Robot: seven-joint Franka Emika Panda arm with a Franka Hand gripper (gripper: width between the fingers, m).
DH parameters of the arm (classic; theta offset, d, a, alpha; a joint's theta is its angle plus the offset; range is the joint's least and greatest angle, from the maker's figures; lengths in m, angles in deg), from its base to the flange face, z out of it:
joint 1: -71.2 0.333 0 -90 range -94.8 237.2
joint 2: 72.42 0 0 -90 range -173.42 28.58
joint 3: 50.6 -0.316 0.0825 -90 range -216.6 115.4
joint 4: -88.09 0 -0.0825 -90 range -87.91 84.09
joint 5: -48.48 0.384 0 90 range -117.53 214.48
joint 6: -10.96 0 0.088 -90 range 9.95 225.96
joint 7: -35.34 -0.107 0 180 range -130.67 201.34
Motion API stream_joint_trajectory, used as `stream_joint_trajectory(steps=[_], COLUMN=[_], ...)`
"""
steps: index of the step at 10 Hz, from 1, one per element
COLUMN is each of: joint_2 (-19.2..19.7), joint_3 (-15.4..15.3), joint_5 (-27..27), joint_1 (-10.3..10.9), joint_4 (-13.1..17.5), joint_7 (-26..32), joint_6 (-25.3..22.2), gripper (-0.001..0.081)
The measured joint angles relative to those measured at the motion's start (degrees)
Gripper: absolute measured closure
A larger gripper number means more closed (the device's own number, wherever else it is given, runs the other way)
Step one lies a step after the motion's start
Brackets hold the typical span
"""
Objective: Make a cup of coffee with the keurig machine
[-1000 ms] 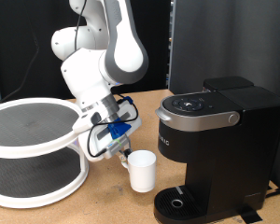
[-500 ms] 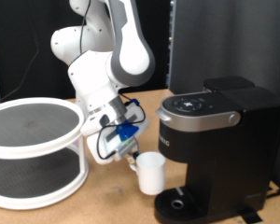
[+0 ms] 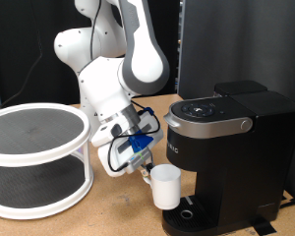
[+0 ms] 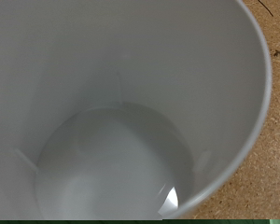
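Observation:
The white cup (image 3: 166,185) hangs just above the table, right beside the round drip base (image 3: 187,212) of the black keurig machine (image 3: 226,147), on the side towards the exterior view's left. My gripper (image 3: 147,172) is shut on the cup's side nearest the arm and carries it. In the wrist view the cup's empty white inside (image 4: 121,140) fills nearly the whole picture and my fingers do not show. The machine's lid is down, with its grey handle (image 3: 211,123) across the front.
A white two-tier round rack (image 3: 34,157) stands at the exterior view's left. The wooden table (image 3: 108,216) runs under everything. A dark panel stands behind the machine.
My gripper has carried the cup towards the exterior view's right and a little down, from beside the rack to close against the machine's drip base.

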Motion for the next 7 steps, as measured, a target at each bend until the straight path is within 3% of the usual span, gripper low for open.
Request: stream_joint_trajectory(steps=[7], joint_2=[2.9], joint_3=[-1.4], joint_5=[1.2], joint_1=[0.0], joint_4=[3.5], joint_7=[0.0], joint_6=[0.2], gripper=[0.0739])
